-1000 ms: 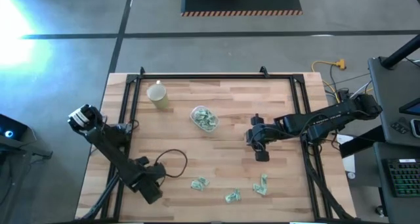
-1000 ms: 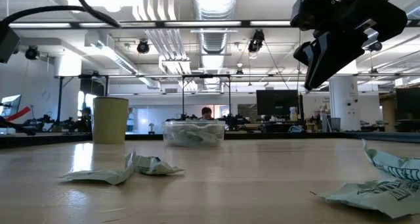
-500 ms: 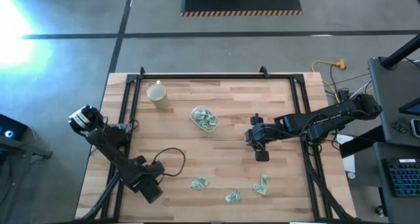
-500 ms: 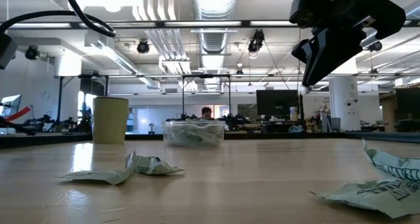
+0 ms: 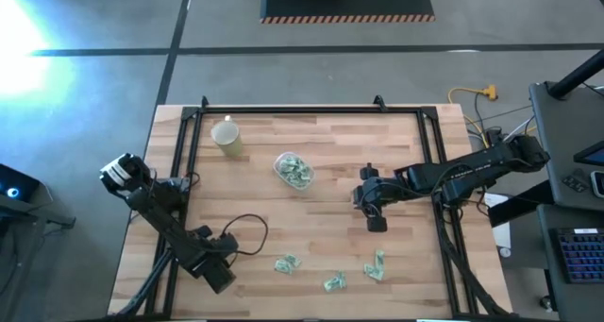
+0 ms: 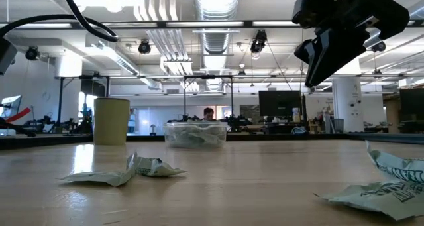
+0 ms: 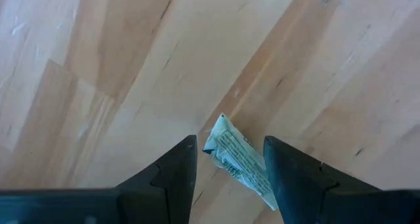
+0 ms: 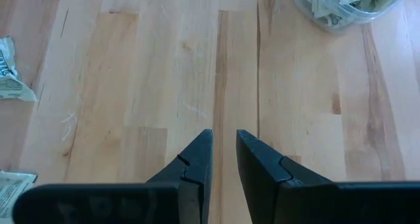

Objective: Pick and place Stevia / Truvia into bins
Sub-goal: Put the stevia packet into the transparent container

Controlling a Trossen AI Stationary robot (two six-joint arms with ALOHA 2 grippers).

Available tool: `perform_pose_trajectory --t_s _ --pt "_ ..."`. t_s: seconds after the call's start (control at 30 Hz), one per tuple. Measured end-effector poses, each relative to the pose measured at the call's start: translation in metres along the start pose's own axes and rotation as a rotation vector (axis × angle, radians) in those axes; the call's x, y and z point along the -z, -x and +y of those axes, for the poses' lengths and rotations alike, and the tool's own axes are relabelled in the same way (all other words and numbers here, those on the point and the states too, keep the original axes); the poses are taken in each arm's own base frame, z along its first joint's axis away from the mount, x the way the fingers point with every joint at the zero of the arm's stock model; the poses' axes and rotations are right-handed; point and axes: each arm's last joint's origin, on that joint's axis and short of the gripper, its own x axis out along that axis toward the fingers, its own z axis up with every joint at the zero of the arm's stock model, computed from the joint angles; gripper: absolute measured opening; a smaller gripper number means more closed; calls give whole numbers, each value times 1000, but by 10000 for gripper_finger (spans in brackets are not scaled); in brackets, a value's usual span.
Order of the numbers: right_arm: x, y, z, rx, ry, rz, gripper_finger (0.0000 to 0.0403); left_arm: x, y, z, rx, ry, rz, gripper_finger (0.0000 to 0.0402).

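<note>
Wooden desk [image 5: 321, 218] carries a clear tub [image 5: 293, 170] of sachets near centre. Three loose sachets [image 5: 287, 263] lie toward six o'clock. Left pincer [image 7: 230, 178], open, straddles one sachet [image 7: 237, 161] at seven o'clock. Right pincer [image 8: 223, 159], narrowly parted and empty, hovers at three o'clock.

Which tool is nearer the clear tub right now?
Right. The right tool hangs above bare table beside the clear tub; the left tool sits at the table's front, farther off, over a loose sachet.

Tub [image 5: 293, 170] mid-table with sachets inside, cup [image 5: 226, 136] to its left, loose sachets [image 5: 287, 263] along the near edge
</note>
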Motion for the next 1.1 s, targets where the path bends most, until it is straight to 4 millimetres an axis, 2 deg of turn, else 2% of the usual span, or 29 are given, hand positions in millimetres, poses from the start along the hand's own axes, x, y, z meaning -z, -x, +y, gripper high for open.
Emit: perform_pose_trajectory --t_s 0.63,1.1 --pt "0 0 0 0 0 -1 59 1 -11 4 32 -1 3 155" --pt "0 0 0 1 0 -1 59 1 -8 1 46 -70 10 27"
